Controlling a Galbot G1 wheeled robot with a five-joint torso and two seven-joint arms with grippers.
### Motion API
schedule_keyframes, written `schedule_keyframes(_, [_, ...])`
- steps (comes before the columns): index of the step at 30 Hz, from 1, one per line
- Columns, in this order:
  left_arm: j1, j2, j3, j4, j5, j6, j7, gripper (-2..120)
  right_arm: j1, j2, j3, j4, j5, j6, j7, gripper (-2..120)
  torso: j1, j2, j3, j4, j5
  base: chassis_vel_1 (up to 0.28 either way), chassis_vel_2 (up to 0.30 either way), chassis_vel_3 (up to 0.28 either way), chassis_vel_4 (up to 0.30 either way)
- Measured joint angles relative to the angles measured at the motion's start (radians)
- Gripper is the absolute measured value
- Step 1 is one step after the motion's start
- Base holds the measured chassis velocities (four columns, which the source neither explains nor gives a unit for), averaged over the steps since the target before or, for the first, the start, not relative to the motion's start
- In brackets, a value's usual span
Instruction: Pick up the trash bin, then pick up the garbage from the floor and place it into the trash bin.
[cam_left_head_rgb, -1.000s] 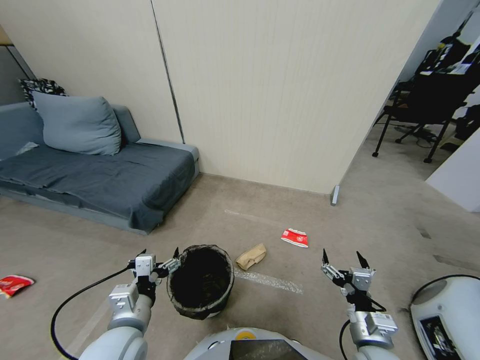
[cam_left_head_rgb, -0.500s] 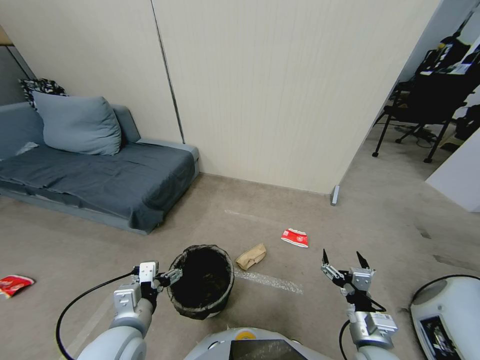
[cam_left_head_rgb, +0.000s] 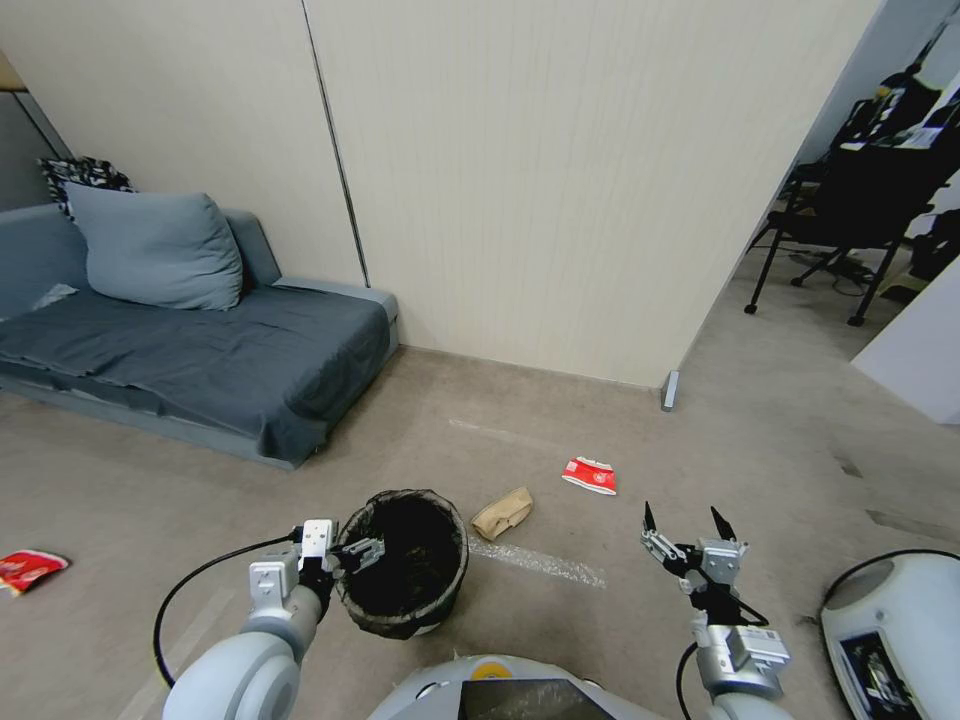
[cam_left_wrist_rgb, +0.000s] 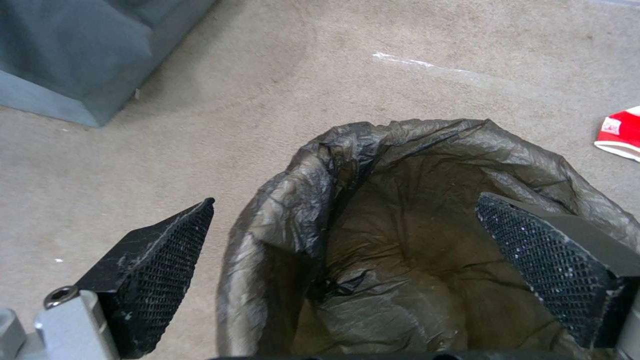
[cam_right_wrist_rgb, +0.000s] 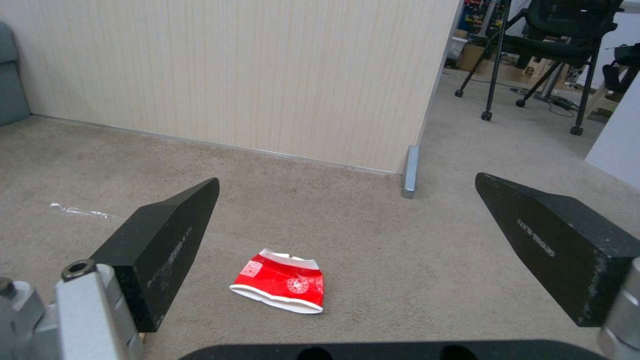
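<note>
1. head view: the trash bin (cam_left_head_rgb: 404, 560) is seen standing on the floor (cam_left_head_rgb: 560, 420) just ahead of the robot, its dark liner folded over the rim. the left claw (cam_left_head_rgb: 352, 553) is held at the bin's left rim, spread wide, with one finger over the opening and the other outside the wall. the right claw (cam_left_head_rgb: 682, 530) is held spread above bare floor, well to the right of the bin. a crumpled brown paper (cam_left_head_rgb: 503, 513) lies just beyond the bin, a flattened red-and-white carton (cam_left_head_rgb: 589, 475) farther off to the right, and a red wrapper (cam_left_head_rgb: 28, 569) far to the left, near a grey sofa (cam_left_head_rgb: 190, 350).

2. left wrist view: the left claw (cam_left_wrist_rgb: 347, 260) is shown spread across the rim of the trash bin (cam_left_wrist_rgb: 413, 210), one finger (cam_left_wrist_rgb: 160, 272) outside the liner, the other (cam_left_wrist_rgb: 540, 272) inside it. no pinch on the rim is seen.

3. right wrist view: the right claw (cam_right_wrist_rgb: 347, 237) is shown spread and holding nothing, with the carton (cam_right_wrist_rgb: 281, 281) lying on the floor between its fingers, apart from them.
</note>
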Motion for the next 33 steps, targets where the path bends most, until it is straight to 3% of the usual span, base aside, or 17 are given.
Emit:
schedule_keyframes(25, [-0.053, 0.002, -0.037, 0.153, -0.005, -0.005, -0.010, 100, -0.003, 0.000, 0.003, -0.011, -0.020, 0.006, 0.012, 100, 0.000, 0.000, 0.000, 0.0001, 0.0000, 0.000, 0.000, 0.000, 0.000])
schedule_keyframes(33, [-0.037, -0.015, -0.043, 0.171, 0.001, -0.005, -0.010, 100, -0.004, 0.000, 0.003, -0.013, -0.022, 0.009, 0.014, 100, 0.000, 0.000, 0.000, 0.0000, 0.0000, 0.000, 0.000, 0.000, 0.000])
